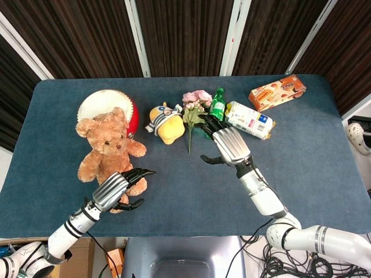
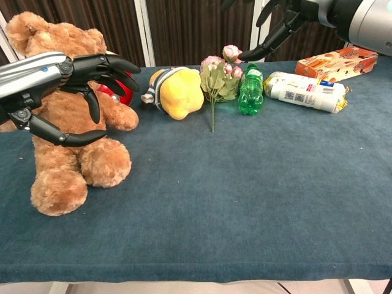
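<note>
Fingers spread and holding nothing, our right hand [image 1: 231,145] hovered at the green bottle's [image 1: 217,105] six o'clock; we judged a slow, centred close best.

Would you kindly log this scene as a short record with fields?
left hand: open, fingers spread over the legs of the brown plush teddy bear
right hand: open, raised above the green plastic bottle
beside bottle: pink artificial flower sprig, yellow plush toy, white snack packet
far right: orange cardboard box
surface: blue cloth-covered table
</note>
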You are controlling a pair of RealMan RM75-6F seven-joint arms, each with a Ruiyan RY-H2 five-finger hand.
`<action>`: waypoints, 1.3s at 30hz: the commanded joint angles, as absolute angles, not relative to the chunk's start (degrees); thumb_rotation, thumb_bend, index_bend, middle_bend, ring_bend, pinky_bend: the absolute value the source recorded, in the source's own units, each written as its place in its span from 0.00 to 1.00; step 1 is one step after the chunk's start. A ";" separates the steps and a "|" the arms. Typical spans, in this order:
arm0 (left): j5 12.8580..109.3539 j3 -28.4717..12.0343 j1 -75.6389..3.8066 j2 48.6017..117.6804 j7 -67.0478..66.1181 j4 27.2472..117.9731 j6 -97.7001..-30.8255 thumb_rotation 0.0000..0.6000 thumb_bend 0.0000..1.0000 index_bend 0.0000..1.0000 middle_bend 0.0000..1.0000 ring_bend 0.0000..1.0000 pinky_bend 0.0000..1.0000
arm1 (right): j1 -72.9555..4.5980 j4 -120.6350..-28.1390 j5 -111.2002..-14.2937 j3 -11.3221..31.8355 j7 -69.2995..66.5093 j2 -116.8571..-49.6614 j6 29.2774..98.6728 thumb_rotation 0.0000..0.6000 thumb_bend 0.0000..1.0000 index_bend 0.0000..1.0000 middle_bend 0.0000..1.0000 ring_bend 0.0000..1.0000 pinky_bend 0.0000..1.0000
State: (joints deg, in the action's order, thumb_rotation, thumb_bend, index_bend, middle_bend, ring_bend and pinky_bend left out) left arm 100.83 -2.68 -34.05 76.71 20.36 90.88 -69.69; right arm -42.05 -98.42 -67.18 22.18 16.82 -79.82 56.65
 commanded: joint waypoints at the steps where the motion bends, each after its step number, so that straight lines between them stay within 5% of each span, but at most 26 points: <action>1: 100.27 -2.67 -34.14 76.95 19.59 90.76 -69.81 1.00 0.32 0.18 0.23 0.22 0.48 | -42.45 -98.92 -66.12 21.59 17.38 -79.59 56.86 1.00 0.12 0.24 0.10 0.07 0.27; 16: 96.44 -2.21 -30.18 73.15 9.49 94.96 -74.18 1.00 0.32 0.24 0.23 0.23 0.48 | -37.77 -106.77 -68.85 17.22 14.58 -73.62 62.76 1.00 0.12 0.26 0.10 0.07 0.27; 23: 90.64 -3.32 -21.78 70.24 -10.57 103.34 -83.94 1.00 0.33 0.23 0.18 0.20 0.48 | -27.25 -112.16 -78.33 8.91 7.78 -62.06 69.10 1.00 0.12 0.27 0.10 0.07 0.22; 28: 85.97 -4.33 -16.94 70.84 -16.23 107.93 -89.79 1.00 0.33 0.26 0.14 0.12 0.31 | -20.21 -110.09 -84.19 2.59 7.76 -56.56 74.37 1.00 0.12 0.28 0.10 0.07 0.22; 39: 78.32 -6.81 -12.56 72.17 -14.74 106.76 -92.20 1.00 0.28 0.32 0.05 0.08 0.33 | -4.89 -101.19 -92.07 -3.89 12.38 -58.33 93.11 1.00 0.12 0.31 0.10 0.07 0.20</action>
